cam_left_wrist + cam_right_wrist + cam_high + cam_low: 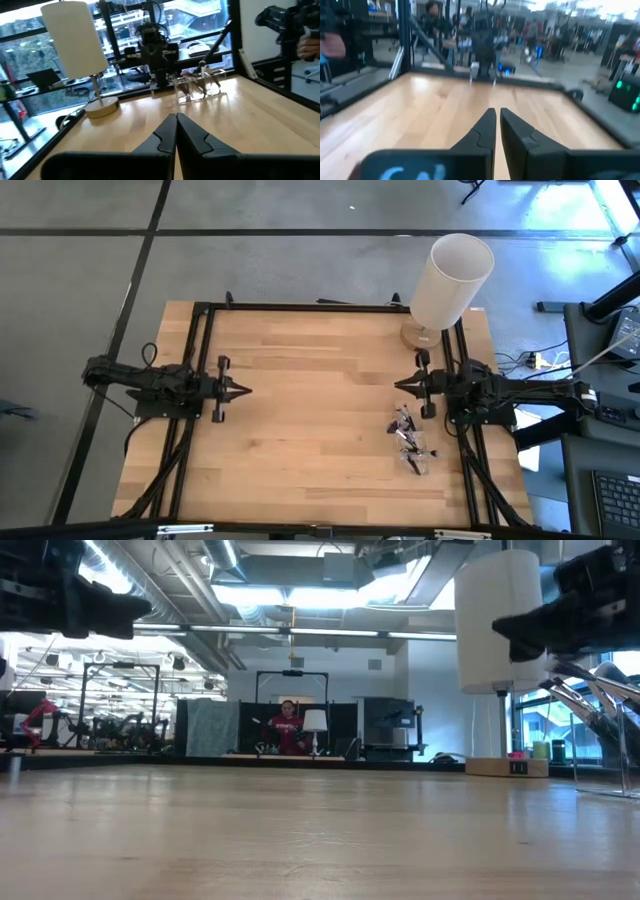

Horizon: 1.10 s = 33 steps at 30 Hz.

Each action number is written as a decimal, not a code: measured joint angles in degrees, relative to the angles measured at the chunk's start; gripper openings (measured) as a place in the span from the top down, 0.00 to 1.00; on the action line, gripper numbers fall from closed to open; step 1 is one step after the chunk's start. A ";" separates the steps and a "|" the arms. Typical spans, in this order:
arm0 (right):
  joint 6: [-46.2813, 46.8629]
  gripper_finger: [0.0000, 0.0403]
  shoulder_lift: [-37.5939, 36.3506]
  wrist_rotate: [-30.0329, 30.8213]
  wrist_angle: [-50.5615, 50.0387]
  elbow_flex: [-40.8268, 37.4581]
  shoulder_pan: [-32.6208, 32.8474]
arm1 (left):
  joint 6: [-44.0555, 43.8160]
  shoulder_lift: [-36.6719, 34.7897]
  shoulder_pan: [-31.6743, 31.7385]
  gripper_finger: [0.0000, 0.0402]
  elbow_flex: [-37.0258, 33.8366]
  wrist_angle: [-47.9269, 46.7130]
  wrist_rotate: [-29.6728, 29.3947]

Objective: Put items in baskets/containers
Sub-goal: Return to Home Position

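Note:
Several small makeup brushes (405, 430) stand leaning in a clear plastic box near the table's right edge, toward its near side. The left wrist view shows the box and brushes (200, 86) far across the table. My left gripper (243, 389) hovers shut over the left part of the table, pointing right. My right gripper (398, 385) hovers shut over the right part, pointing left, just on the far side of the brushes. Both wrist views show the fingertips closed together (176, 117) (496, 112) over bare wood.
A tall white cylinder (450, 278) on a round wooden base (102, 106) stands at the table's far right corner. A black frame (300, 307) runs along the table's edges. Bare wood lies between the two grippers. A person (289, 728) is in the room beyond.

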 joint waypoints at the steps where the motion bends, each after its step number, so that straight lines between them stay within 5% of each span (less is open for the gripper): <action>1: 0.03 0.93 0.01 0.01 -1.34 0.00 0.00 | 0.01 0.01 0.37 0.99 0.00 0.01 -0.27; 9: 1.55 0.93 0.04 -0.53 -5.72 0.00 0.00 | -1.39 0.03 3.03 0.99 0.00 0.37 -3.05; 17: 0.02 0.93 -0.65 -11.35 -5.12 0.00 -0.30 | -4.34 0.03 3.23 0.97 0.00 0.39 -3.17; 24: -1.02 0.93 -7.54 -9.30 -3.57 0.00 -6.32 | -4.37 0.03 3.23 0.98 0.00 0.39 -3.19; 33: 2.73 0.93 -15.91 -18.67 -10.54 -0.02 -14.73 | -4.37 0.05 3.23 0.97 0.00 0.39 -3.22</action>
